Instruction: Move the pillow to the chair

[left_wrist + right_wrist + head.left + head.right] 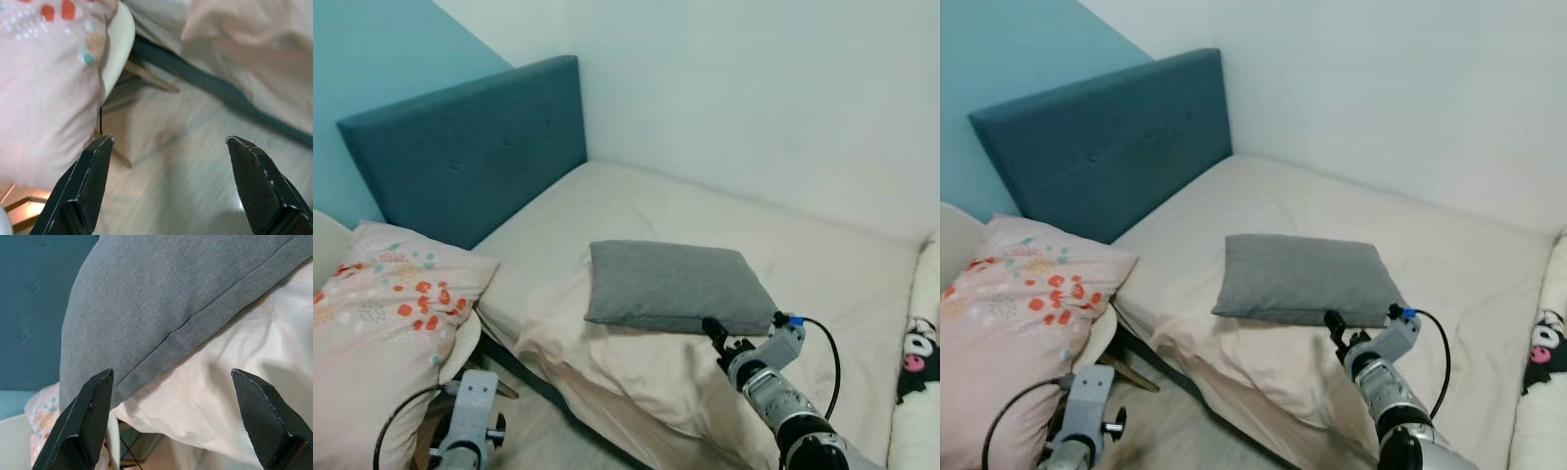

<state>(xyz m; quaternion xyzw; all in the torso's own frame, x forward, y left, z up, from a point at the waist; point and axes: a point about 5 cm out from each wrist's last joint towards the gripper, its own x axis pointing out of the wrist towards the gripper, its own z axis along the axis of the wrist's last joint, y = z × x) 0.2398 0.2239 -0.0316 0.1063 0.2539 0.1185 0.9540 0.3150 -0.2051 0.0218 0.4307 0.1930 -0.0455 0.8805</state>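
Observation:
A grey pillow [675,286] lies flat on the cream bed sheet [822,274], close to the bed's near edge. My right gripper [720,338] hovers open just before the pillow's near long edge [161,313], apart from it, with nothing between its fingers. At the left stands a cream chair [467,340], and a pink flower-patterned pillow [382,323] rests on it. My left gripper [168,142] hangs low beside the chair, open and empty, over the wooden floor [195,186].
A teal padded headboard [470,147] stands at the back left and white walls run behind the bed. The dark bed frame [533,382] runs along the floor. A black-and-white plush toy [915,357] lies at the right edge.

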